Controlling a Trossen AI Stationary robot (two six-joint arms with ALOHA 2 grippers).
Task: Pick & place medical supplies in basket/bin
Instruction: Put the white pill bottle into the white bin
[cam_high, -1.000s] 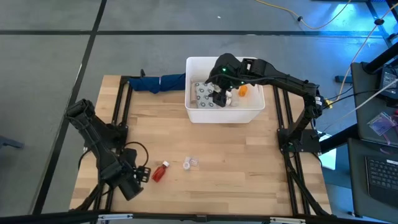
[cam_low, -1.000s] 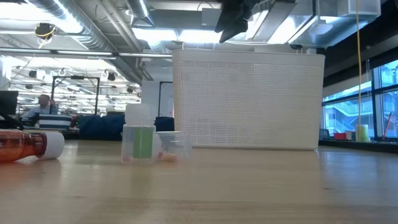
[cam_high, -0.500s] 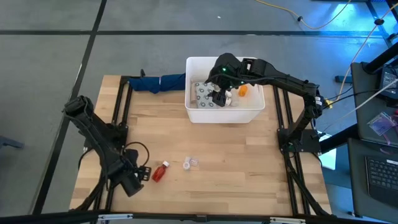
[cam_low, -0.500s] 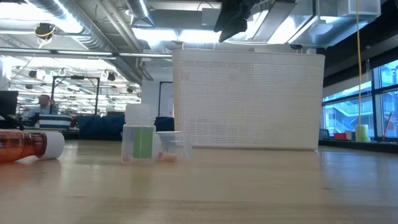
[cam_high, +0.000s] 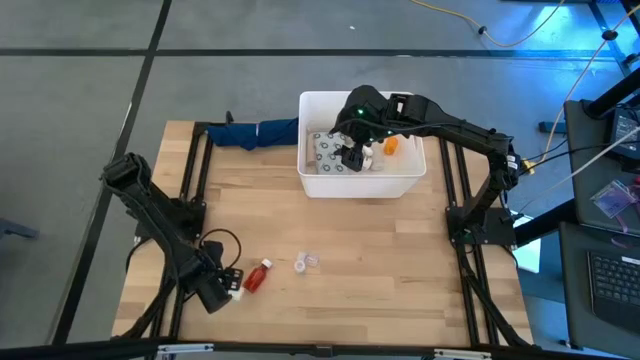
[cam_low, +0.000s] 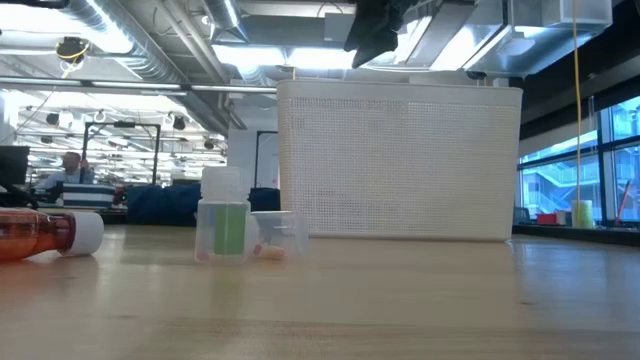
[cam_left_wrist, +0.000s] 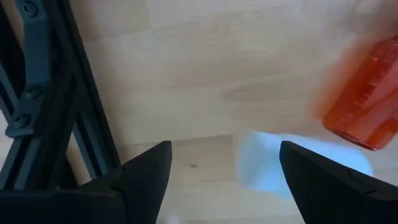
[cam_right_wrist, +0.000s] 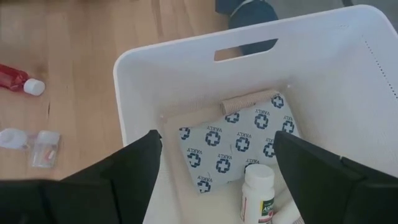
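The bin (cam_high: 361, 184) sits at upper centre of my overhead frame, on the desk (cam_high: 400, 260). Inside it I see a dotted packet (cam_right_wrist: 233, 142), a white pill bottle (cam_right_wrist: 257, 191) and an orange-capped bottle (cam_high: 391, 145). My right gripper (cam_high: 352, 158) hangs over the bin's middle, jaws wide and empty. Lower left of the overhead frame, my left gripper (cam_high: 229, 286) is low, just beside the red bottle (cam_high: 259, 276), jaws wide and holding nothing. Clear cups (cam_high: 306, 263) lie just right of that bottle. A blue cloth (cam_high: 252, 132) lies left of the bin.
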